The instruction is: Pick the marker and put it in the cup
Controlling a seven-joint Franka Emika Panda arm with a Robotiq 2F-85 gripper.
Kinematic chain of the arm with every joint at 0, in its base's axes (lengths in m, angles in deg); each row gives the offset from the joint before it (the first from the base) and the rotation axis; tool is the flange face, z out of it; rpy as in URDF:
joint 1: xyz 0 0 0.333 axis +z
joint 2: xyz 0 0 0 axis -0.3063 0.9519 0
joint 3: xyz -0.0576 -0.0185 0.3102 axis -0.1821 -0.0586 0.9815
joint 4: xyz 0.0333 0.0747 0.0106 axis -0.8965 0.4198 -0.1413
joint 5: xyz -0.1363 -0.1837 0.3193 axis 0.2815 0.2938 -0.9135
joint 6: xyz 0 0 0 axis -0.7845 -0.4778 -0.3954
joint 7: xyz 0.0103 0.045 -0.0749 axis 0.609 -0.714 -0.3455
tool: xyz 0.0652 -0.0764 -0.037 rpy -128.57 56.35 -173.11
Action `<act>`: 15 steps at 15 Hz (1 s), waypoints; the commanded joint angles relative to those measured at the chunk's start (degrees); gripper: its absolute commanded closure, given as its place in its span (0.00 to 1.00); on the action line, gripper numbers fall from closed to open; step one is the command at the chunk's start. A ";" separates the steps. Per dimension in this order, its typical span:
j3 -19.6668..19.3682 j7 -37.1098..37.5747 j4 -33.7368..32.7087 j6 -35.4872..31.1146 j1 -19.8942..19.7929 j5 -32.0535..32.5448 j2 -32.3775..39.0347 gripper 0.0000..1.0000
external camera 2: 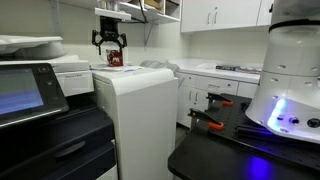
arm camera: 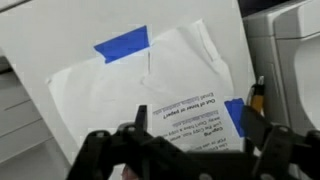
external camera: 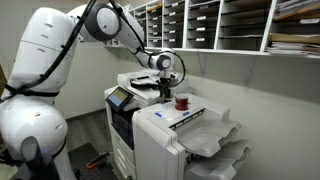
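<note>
The dark red cup (external camera: 182, 101) stands on top of the white printer unit (external camera: 160, 125); it also shows in the other exterior view (external camera 2: 115, 60). My gripper (external camera: 165, 88) hangs just above the printer top, close beside the cup, and in an exterior view it sits right over the cup (external camera 2: 110, 42). In the wrist view the jaws (arm camera: 195, 125) are spread wide with nothing between them. A slim dark and yellowish stick (arm camera: 258, 95) shows just outside one finger; it may be the marker, I cannot tell. The marker does not show in either exterior view.
A white paper sheet (arm camera: 150, 85) is fixed with blue tape (arm camera: 122, 45) to the printer top under the gripper. A copier with a control panel (external camera: 120, 97) stands next to it. Wall shelves with papers (external camera: 210, 25) hang behind. The robot base (external camera 2: 290, 90) stands on a dark counter.
</note>
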 commanded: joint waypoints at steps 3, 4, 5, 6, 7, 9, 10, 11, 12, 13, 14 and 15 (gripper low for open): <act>0.18 0.05 -0.11 0.16 -0.18 0.10 -0.04 0.00; 0.21 0.03 -0.77 0.04 -0.19 0.06 0.49 0.00; 0.20 0.46 -1.56 0.30 -0.11 -0.01 1.01 0.00; 0.28 0.48 -2.81 1.01 -0.12 -0.14 1.83 0.00; 0.17 0.76 -3.63 0.70 0.12 0.31 2.44 0.00; 0.04 1.44 -6.16 0.17 0.67 0.87 4.32 0.00; 0.18 1.40 -7.74 0.54 0.82 0.63 5.41 0.00; 0.26 1.42 -9.48 0.74 1.05 0.45 6.76 0.00; 0.03 1.97 -10.97 0.53 1.54 0.81 8.02 0.00; -0.09 2.51 -12.90 1.28 1.97 0.90 9.55 0.00; -0.39 3.44 -14.46 1.25 2.50 1.16 10.90 0.00; -0.65 4.45 -15.93 1.53 2.94 1.26 12.14 0.00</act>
